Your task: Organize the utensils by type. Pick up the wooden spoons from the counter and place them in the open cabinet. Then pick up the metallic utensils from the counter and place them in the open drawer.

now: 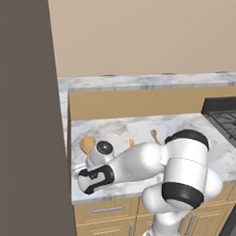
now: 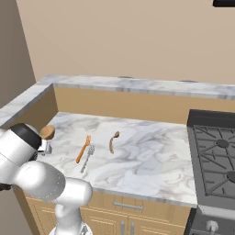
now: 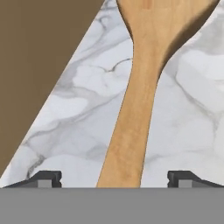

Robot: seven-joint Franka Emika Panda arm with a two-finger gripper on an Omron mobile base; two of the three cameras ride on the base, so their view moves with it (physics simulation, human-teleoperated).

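Note:
The large wooden spoon (image 3: pixel 135 109) lies flat on the marbled counter (image 3: pixel 192 131), its oval bowl toward the top of the hand view. My gripper (image 3: pixel 113 179) hangs low over the handle, open, one fingertip (image 3: pixel 43 178) on each side and well apart from the wood. From the right base view the spoon's bowl (image 2: pixel 47 133) peeks out beside my arm at the counter's left end. A shorter curved wooden spoon (image 2: pixel 112 141) lies mid-counter. A slim silver fork-like utensil (image 2: pixel 87 157) lies beside an orange-brown utensil (image 2: pixel 83 148). My hand (image 1: pixel 94 179) sits by the spoon bowl (image 1: pixel 86 144).
A tall brown panel (image 1: pixel 23 112) stands close on the left of the counter. A raised ledge (image 2: pixel 137 87) runs along the back. A dark gas stove (image 2: pixel 215 160) takes the right end. Light-wood fronts with silver handles (image 2: pixel 124 206) are below the counter edge.

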